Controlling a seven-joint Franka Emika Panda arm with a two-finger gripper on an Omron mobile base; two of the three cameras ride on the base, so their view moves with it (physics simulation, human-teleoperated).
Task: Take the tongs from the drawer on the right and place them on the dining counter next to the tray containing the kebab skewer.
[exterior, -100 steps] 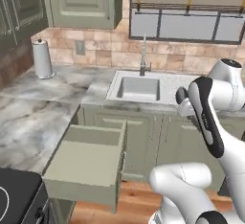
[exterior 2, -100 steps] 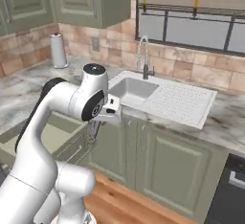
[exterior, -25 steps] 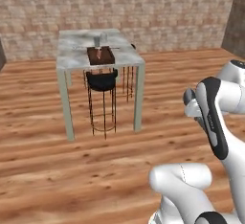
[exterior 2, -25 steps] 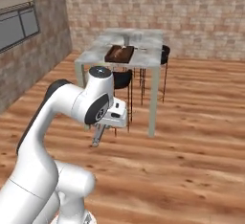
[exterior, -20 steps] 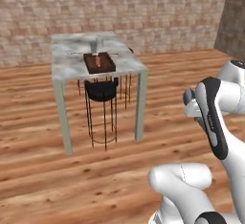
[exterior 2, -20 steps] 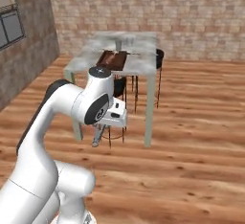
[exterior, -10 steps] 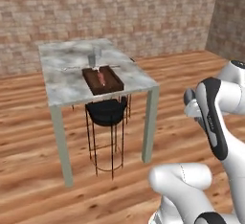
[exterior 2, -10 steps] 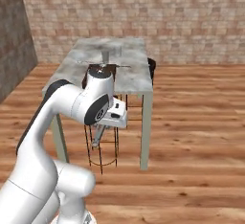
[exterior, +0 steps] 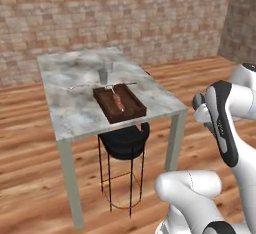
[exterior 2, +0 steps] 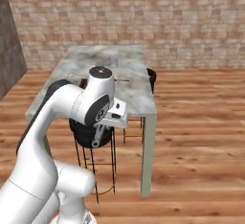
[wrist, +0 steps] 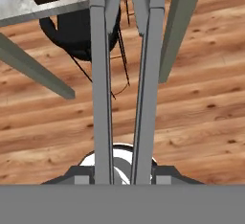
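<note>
Two long grey metal arms of the tongs (wrist: 125, 74) run up the hand view, clamped between the fingers (wrist: 76, 174), carried below the marbled grey-white desk (exterior: 75, 108) so they can be set beside the dark brown wooden tray (exterior: 106, 105) with its kebab skewer (exterior: 118, 101).

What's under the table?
A black stool on thin wire legs stands under the table, on the wood floor. The tabletop covers the back part of its seat, so that part cannot be seen.
</note>
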